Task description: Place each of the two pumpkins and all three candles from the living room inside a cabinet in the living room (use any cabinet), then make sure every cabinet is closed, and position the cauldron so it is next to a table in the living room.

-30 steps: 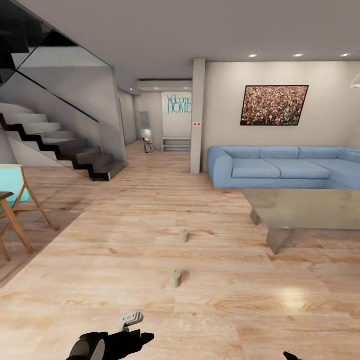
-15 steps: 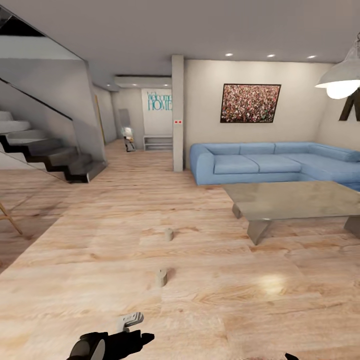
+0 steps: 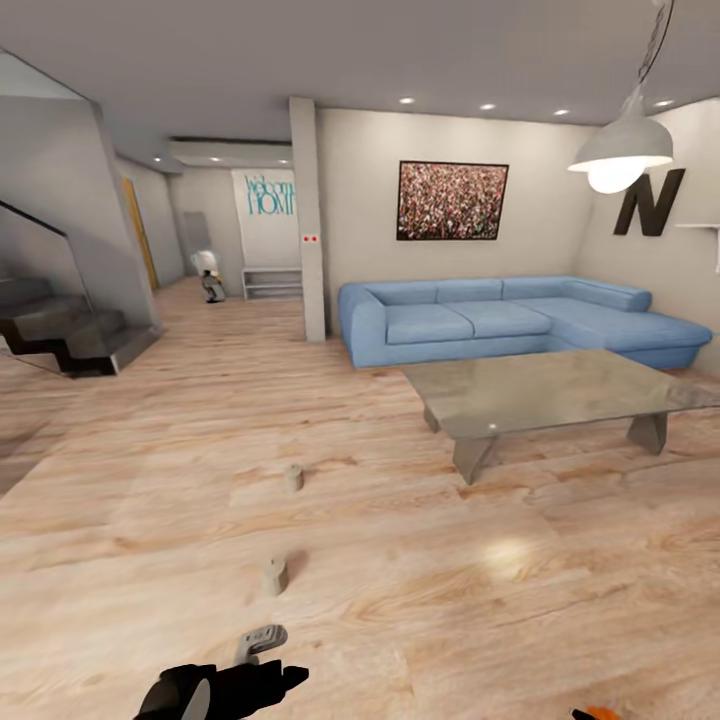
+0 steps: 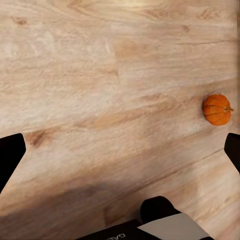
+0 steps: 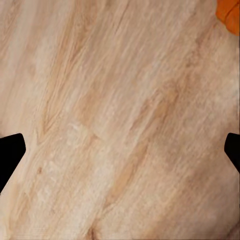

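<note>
Two short beige candles stand on the wood floor ahead of me, one nearer (image 3: 274, 576) and one farther (image 3: 292, 478). The grey slab coffee table (image 3: 540, 392) sits to the right, in front of a blue sofa. A small orange pumpkin (image 4: 217, 109) with a dark stem lies on the floor under my left gripper (image 4: 120, 152), which is open and empty. The same orange pumpkin (image 5: 230, 12) shows at the corner of the right wrist view, and its edge (image 3: 600, 714) shows by my right arm. My right gripper (image 5: 120, 150) hangs open over bare floor. The third candle, the cabinet and the cauldron are out of view.
A blue corner sofa (image 3: 500, 320) lines the far wall under a picture. A white pillar (image 3: 308, 230) stands left of it, with a hallway behind. Dark stairs (image 3: 70, 340) rise at the left. A pendant lamp (image 3: 620, 150) hangs at the upper right.
The camera has swung to the right, so stairs and candles slid left in the picture and the whole table, the lamp and a wall letter came into view. Both arms keep their pose.
</note>
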